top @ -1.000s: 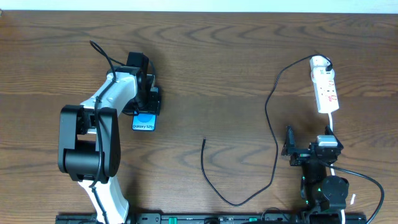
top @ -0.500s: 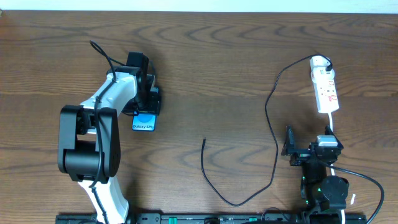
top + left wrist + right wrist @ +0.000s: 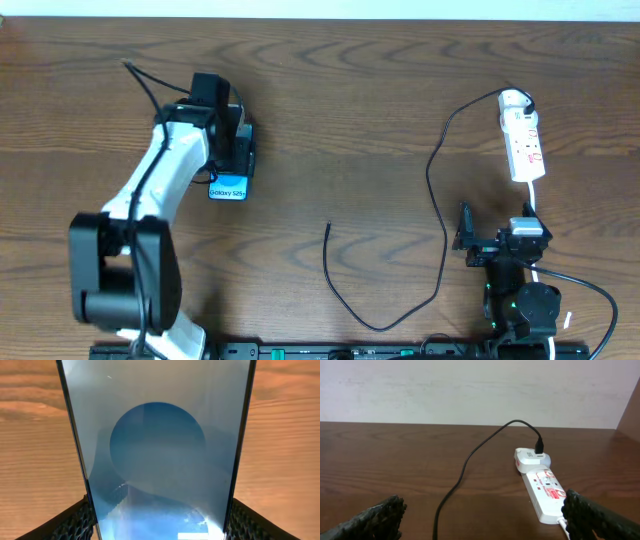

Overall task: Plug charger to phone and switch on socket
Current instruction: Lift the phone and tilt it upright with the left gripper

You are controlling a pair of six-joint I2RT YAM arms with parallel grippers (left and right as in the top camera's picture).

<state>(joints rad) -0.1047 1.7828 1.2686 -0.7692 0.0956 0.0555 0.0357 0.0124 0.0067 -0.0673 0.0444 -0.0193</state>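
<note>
The left tool (image 3: 160, 522) grasps the phone (image 3: 157, 435) by its long edges, its fingers (image 3: 75, 522) pressed one against each side. The screen shows pale blue with a dark blue circle. From overhead the phone sits over the left half of the desk (image 3: 350, 120), its printed end poking out from under the arm.

The right tool (image 3: 482, 510) hangs released at the desk's right front, jaws wide with nothing between them. Beyond it lies the socket (image 3: 523, 140), white with red marks. The charger (image 3: 443, 240) runs from a white adapter at the socket's far end and loops across the desk. Its free tip (image 3: 328, 226) lies bare at mid-desk, well apart from the phone.
</note>
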